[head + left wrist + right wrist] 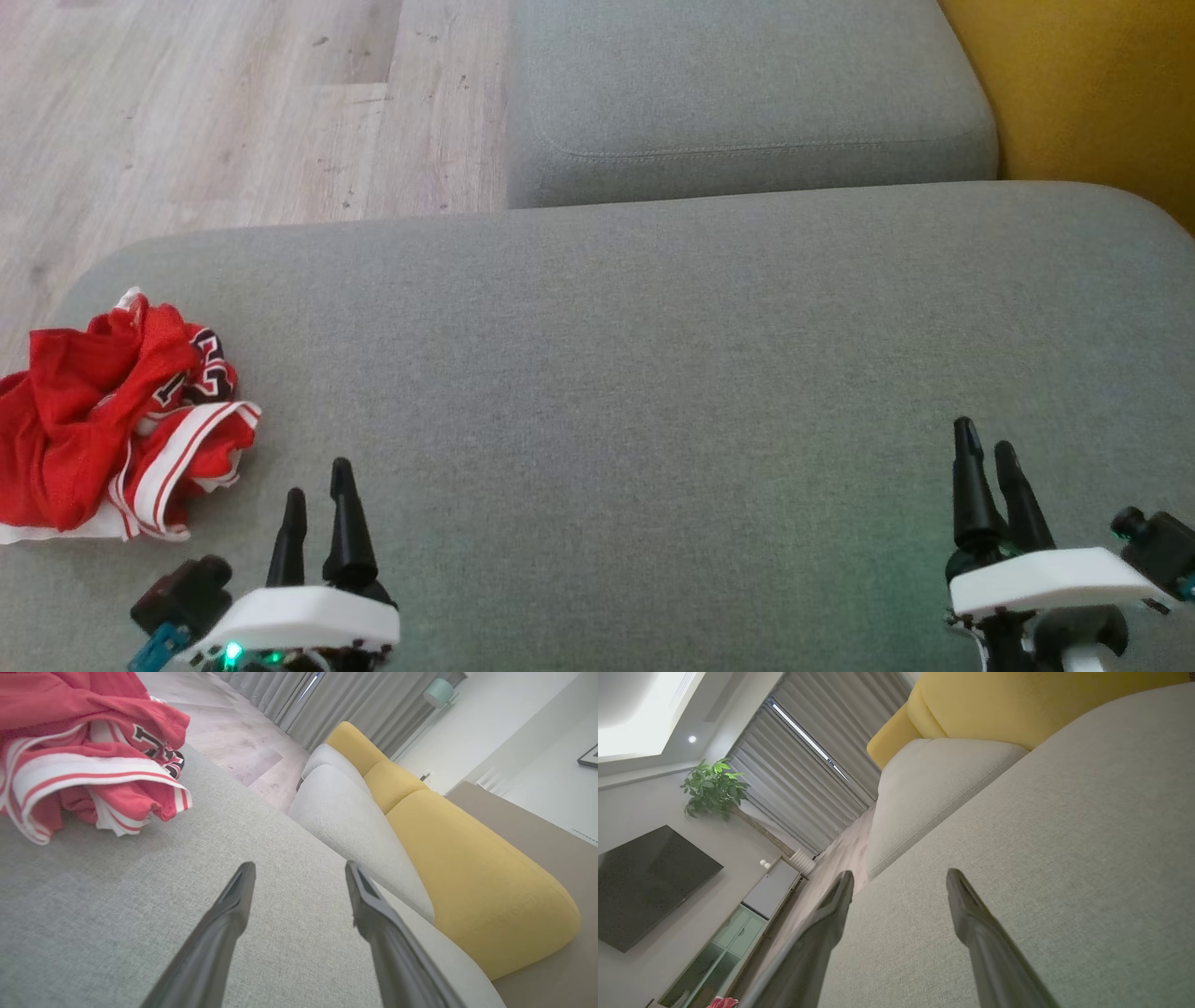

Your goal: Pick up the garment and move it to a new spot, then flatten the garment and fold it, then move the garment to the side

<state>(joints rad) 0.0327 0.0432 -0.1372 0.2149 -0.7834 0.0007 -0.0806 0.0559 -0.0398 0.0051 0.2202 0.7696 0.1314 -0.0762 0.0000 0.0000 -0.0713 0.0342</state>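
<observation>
left claw [299,868] spread, empty | red garment [88,751] crumpled on grey cushion [117,905]

The jersey [112,411] lies on the near seat cushion [653,327], at its left end. Our left gripper [317,479] hangs over its front left, our right gripper [985,437] over its front right. Behind it we see a second cushion [747,93].

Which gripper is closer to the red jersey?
The left gripper: the crumpled red jersey lies just beside it, at the grey cushion's left end. The right gripper is far across the cushion.
</observation>
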